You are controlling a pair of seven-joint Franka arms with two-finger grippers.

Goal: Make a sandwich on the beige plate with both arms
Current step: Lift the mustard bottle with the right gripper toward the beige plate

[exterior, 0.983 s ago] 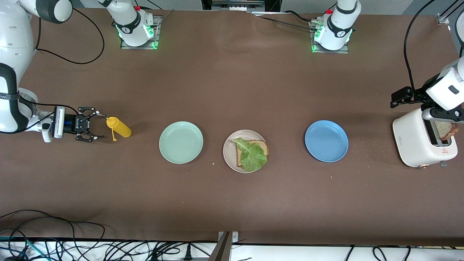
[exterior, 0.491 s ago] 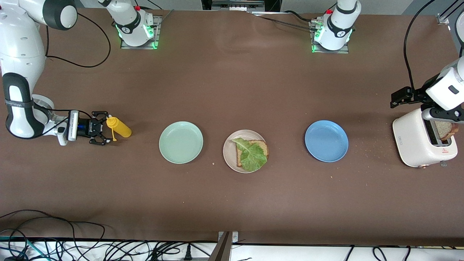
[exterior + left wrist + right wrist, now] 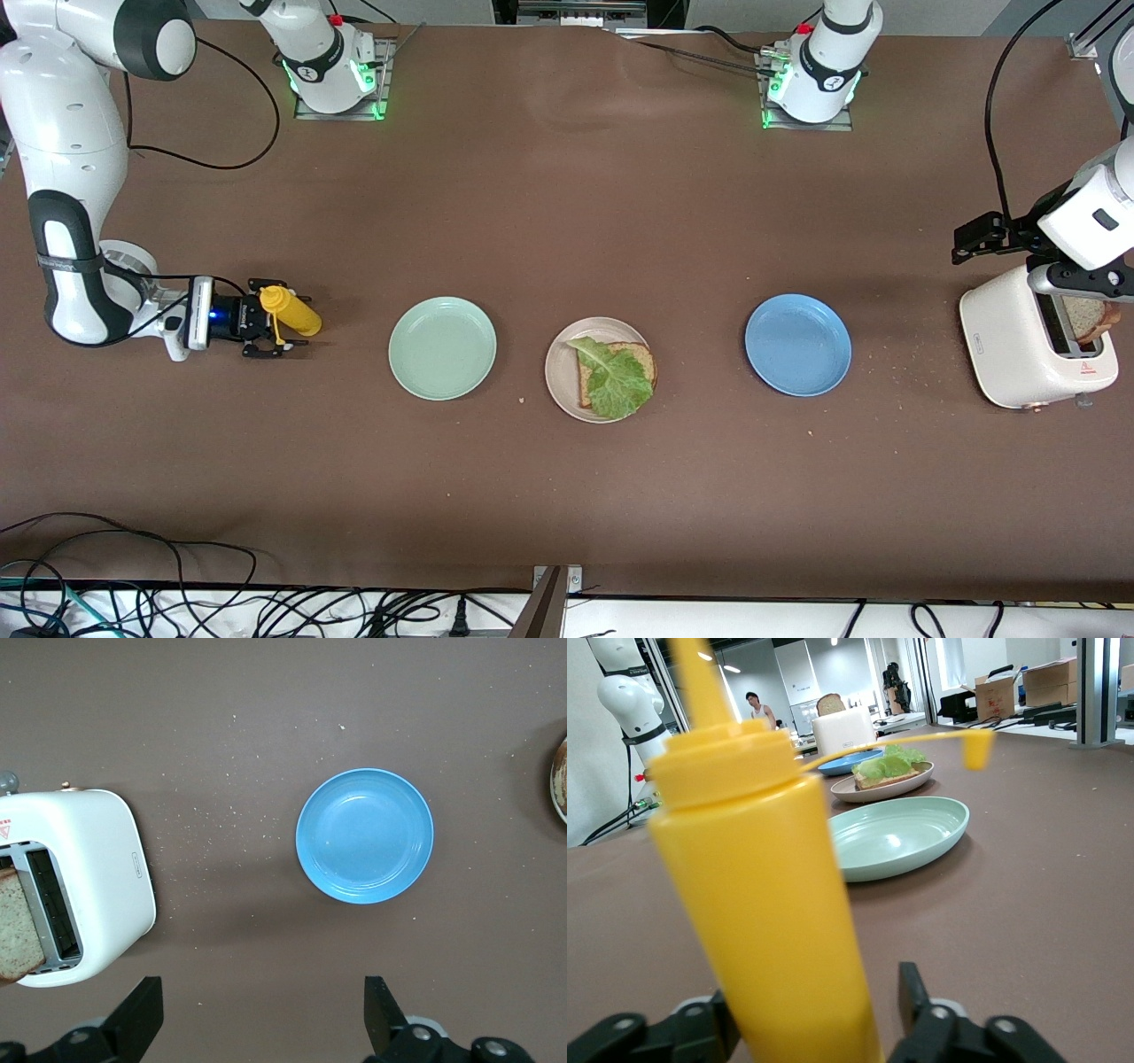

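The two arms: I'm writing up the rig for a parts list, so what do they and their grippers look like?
Both arms are glossy white jointed links with dark grey or black bands. The right arm carries a silver wrist block with a blue light, then a black two-finger right gripper; a black cable loops along it. The left arm has black brackets and a black cable. The left gripper has black fingers.

- Beige plate (image 3: 560, 372): round, shallow and plain, lying flat on the desk between a mint-green plate (image 3: 442, 347) and a blue plate (image 3: 797, 345).
- Bread slice (image 3: 644, 359): brown wholegrain with a darker crust, flat on the beige plate.
- Lettuce leaf (image 3: 613, 378): crinkled and green, draped over that slice, covering most of it.
- Second bread slice (image 3: 1088, 317): stands upright in a white toaster (image 3: 1010, 350) at the left arm's end of the desk.
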